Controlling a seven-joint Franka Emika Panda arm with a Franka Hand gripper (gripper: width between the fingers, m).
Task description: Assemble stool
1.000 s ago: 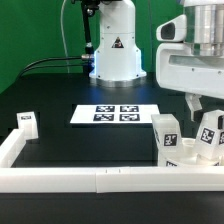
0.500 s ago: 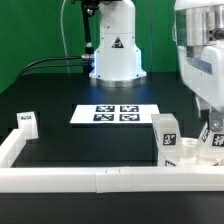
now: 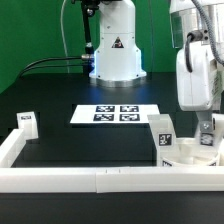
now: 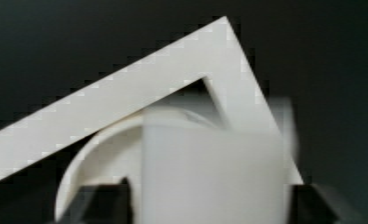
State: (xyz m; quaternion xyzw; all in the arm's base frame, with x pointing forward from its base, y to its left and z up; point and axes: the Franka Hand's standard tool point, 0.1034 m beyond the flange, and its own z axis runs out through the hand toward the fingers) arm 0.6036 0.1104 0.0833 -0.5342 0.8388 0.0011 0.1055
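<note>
In the exterior view my gripper (image 3: 206, 122) hangs at the right edge, shut on a white tagged stool leg (image 3: 208, 138). It holds that leg down at the round seat disc (image 3: 188, 156) in the rail's right corner. A second leg (image 3: 161, 136) stands upright by the disc's left side. A third leg (image 3: 26, 123) lies at the far left against the rail. In the wrist view the held leg (image 4: 216, 165) fills the space between both dark fingers (image 4: 106, 202). The seat's curved rim (image 4: 88, 165) shows beside it.
The long white border rail (image 3: 100, 179) runs along the front and turns back at both ends; its corner (image 4: 172, 75) shows in the wrist view. The marker board (image 3: 117, 114) lies mid-table. The arm's base (image 3: 115, 55) stands behind it.
The hand has turned and tilted over the right corner, keeping the held leg at the seat disc. The upright leg and the seat have shifted slightly to the left.
</note>
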